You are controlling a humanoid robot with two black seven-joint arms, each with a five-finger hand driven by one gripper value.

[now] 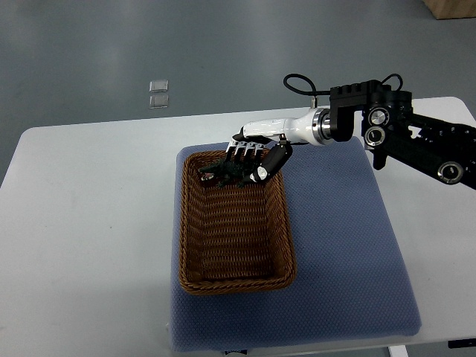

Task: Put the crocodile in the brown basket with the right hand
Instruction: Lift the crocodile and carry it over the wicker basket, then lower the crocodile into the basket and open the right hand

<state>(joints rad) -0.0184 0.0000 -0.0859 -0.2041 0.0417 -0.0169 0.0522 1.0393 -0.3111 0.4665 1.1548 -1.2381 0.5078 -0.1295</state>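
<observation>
Brown wicker basket point(184, 223) sits mid-bench point(89, 223); I see my right hand point(256, 154) pinching the dark green crocodile point(225, 172) over its far end.

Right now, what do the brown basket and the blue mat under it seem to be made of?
The brown rectangular woven basket looks like wicker or rattan, matte, with visible plaited strands. The blue rectangular mat looks like soft fabric or foam, judging by its dimpled surface.
</observation>
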